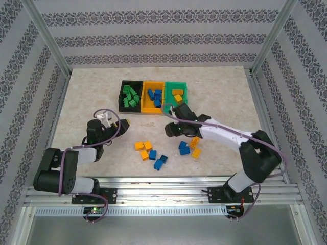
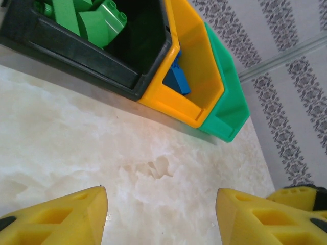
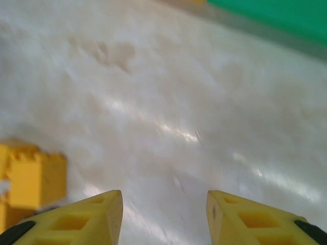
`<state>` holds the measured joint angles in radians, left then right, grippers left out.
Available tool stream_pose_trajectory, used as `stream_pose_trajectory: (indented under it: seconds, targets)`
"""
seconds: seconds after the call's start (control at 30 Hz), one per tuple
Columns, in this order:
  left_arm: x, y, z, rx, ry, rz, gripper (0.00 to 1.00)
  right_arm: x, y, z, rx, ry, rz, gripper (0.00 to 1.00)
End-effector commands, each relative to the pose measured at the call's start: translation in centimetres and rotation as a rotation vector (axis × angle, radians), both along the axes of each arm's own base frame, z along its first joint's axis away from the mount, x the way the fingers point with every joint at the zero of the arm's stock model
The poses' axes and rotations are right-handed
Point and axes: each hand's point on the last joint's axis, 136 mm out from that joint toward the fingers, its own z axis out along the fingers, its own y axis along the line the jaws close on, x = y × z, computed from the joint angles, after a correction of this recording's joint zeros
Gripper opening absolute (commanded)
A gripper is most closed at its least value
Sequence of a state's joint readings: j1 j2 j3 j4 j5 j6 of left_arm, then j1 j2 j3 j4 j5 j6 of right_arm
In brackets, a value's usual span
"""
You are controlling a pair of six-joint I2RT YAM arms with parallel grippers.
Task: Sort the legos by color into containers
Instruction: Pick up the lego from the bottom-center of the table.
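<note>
Bins (image 1: pixel 152 110) stand joined at twelve o'clock on the table (image 1: pixel 82 97); green bricks (image 1: pixel 132 96) fill the black one; loose bricks (image 1: pixel 152 154), blue and orange, lie toward six o'clock; left gripper (image 2: pixel 161 199) at eight o'clock, jaws released, empty; right gripper (image 3: pixel 163 199) likewise released, empty, an orange brick (image 3: pixel 36 173) at its nine o'clock.

The marbled tabletop (image 1: pixel 82 97) lies open left and right; black-orange-green plastic bins (image 1: pixel 152 110) block upper centre, small coloured bricks (image 1: pixel 152 154) litter lower centre.
</note>
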<state>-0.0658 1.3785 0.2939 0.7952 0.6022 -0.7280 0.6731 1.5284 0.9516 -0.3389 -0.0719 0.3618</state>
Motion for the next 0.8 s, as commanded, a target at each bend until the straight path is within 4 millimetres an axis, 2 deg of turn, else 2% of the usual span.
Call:
stream_pose_trajectory:
  seconds: [0.0, 0.17, 0.27, 0.47, 0.67, 0.77]
  targets:
    - [0.3, -0.9, 0.7, 0.053, -0.034, -0.026, 0.58, -2.7, -2.9, -0.5, -0.056, 0.007, -0.069, 0.48]
    - [0.2, -2.1, 0.6, 0.07, -0.039, -0.059, 0.58, -6.3, -5.6, -2.4, -0.057, 0.078, -0.117, 0.52]
    - [0.0, -2.8, 0.7, 0.091, -0.043, -0.08, 0.58, -7.7, -5.8, -3.3, -0.066, 0.1, -0.119, 0.54]
    - [-0.3, -3.8, 1.2, 0.136, -0.061, -0.107, 0.58, -8.1, -5.7, -4.6, -0.116, 0.112, -0.114, 0.56]
    - [-0.4, -4.1, 1.3, 0.14, -0.064, -0.114, 0.58, -7.8, -5.9, -5.7, -0.218, 0.114, -0.11, 0.58]
    - [-0.4, -4.1, 1.3, 0.14, -0.063, -0.115, 0.58, -7.8, -5.4, -6.1, -0.23, 0.126, -0.1, 0.59]
